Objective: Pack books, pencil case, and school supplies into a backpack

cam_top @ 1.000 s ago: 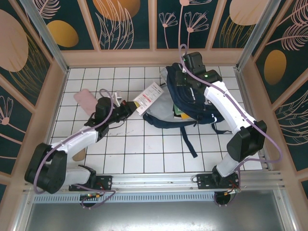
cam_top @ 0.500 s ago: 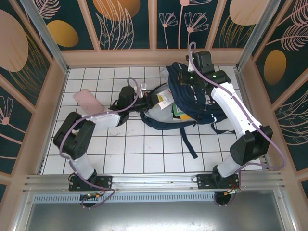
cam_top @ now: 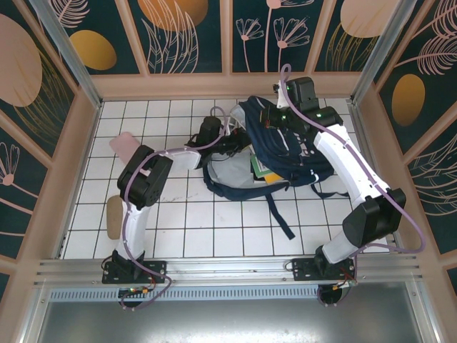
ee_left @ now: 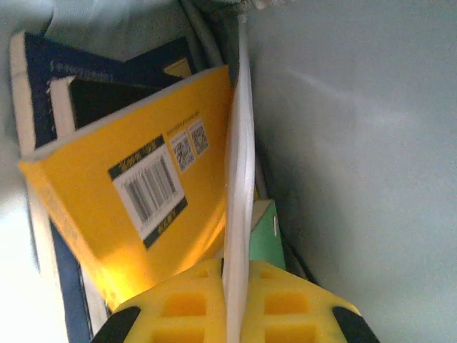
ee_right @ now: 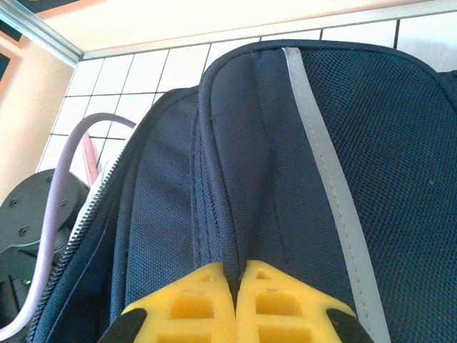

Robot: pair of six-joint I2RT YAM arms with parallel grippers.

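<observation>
School supplies (ee_left: pixel 239 143), gripped by left pincer (ee_left: pixel 235 289), point lengthwise into backpack (ee_right: pixel 285 179) right pincer (ee_right: pixel 235 286) pinches.

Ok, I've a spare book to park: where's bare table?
Bare tiles between the left arm and the trailing strap, and in the far-left corner behind the pencil case. Crowded at the backpack, with the right arm over it.

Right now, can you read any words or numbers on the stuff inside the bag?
Nothing is readable.
Yellow book: a barcode label and two QR codes, small print too blurred to read.
White packet: seen edge-on, print hidden.
</observation>
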